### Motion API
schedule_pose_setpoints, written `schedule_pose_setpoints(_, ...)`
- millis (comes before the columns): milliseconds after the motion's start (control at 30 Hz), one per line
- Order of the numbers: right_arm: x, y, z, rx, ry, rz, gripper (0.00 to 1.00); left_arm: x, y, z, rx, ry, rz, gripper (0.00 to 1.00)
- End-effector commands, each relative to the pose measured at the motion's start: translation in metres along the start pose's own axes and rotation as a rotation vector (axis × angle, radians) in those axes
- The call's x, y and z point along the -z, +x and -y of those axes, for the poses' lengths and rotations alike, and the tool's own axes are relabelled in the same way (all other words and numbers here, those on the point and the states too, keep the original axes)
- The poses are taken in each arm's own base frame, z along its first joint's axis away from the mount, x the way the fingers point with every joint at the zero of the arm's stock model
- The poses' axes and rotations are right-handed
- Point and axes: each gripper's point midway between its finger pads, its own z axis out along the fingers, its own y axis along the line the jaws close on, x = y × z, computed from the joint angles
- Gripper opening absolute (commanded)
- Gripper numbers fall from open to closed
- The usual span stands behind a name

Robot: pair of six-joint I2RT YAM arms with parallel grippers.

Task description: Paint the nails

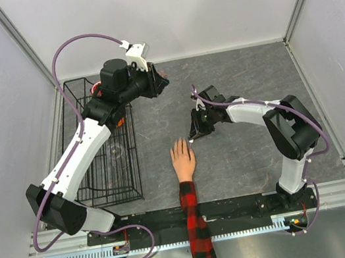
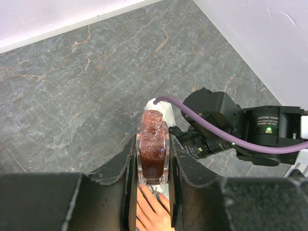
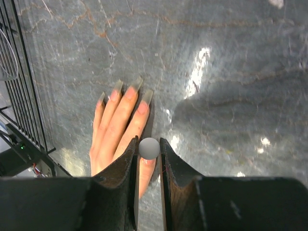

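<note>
The grey stone table (image 1: 232, 85) has a black wire basket (image 1: 105, 147) on its left side. The mannequin hand (image 1: 183, 159) lies flat in the middle, palm down. Its fingers point away from the arms' bases. Its red-and-black plaid sleeve (image 1: 196, 232) runs back over the front rail.

The left gripper (image 2: 153, 161) squeezes a little nail polish bottle (image 2: 152, 144). The bottle is tipped nearly sideways with its top off, and it has dark red polish inside. It is held away from the mannequin hand, toward the far side of the table.

The right gripper (image 3: 148, 144) pinches a small round grey cap (image 3: 148, 148) just over the mannequin hand. I think this is the top of the brush, but the brush itself is hidden.

The nails (image 3: 130, 91) are long and pale pink, with greyish see-through tips. I see no dark red on any of them.

So I think the getting-ready part is done: the bottle is open and the brush is out. The painting looks not yet begun, and every nail is left to do.
</note>
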Motion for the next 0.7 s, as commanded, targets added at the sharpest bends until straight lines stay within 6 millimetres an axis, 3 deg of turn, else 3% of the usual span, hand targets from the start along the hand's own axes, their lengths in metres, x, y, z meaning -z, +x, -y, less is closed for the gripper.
schedule_pose_setpoints(0,0.017,0.001,-0.008,0.032,-0.002,0.026,0.00,0.011,-0.019,0.009,-0.002,0.031,0.056,0.02)
schedule_pose_setpoints(667,0.005,0.007,-0.009,0.017,-0.038,-0.007,0.00,0.011,-0.018,0.009,0.009,0.033,0.056,0.02)
